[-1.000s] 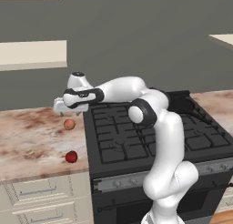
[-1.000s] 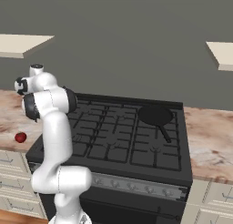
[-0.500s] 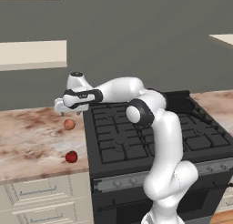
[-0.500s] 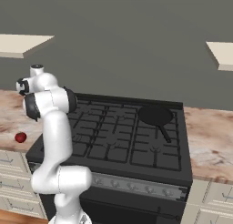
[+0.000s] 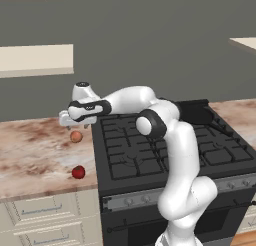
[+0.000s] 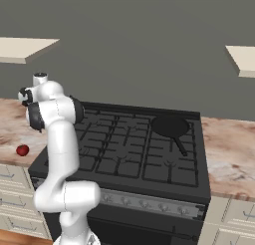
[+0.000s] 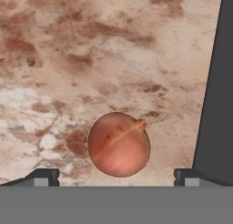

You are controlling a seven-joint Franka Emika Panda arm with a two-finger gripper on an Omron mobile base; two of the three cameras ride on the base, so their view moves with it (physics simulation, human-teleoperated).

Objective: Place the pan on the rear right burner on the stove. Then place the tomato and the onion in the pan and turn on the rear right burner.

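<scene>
The onion (image 7: pixel 119 144) lies on the marbled bench (image 7: pixel 68 59) beside the stove (image 5: pixel 165 150), directly under my wide-open pincer (image 7: pixel 116 177). Round, smooth, likely firm and prone to rolling; I'd pinch its widest middle.

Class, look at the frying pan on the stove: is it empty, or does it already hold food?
Empty. The pan shows a bare black base; the onion and tomato lie on the counter.

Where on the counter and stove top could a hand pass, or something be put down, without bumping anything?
Free: the marbled counter left of the onion and tomato; the stove grates left of the pan; the counter right of the stove. Crowded: the strip around the onion beneath the open fingers.
</scene>
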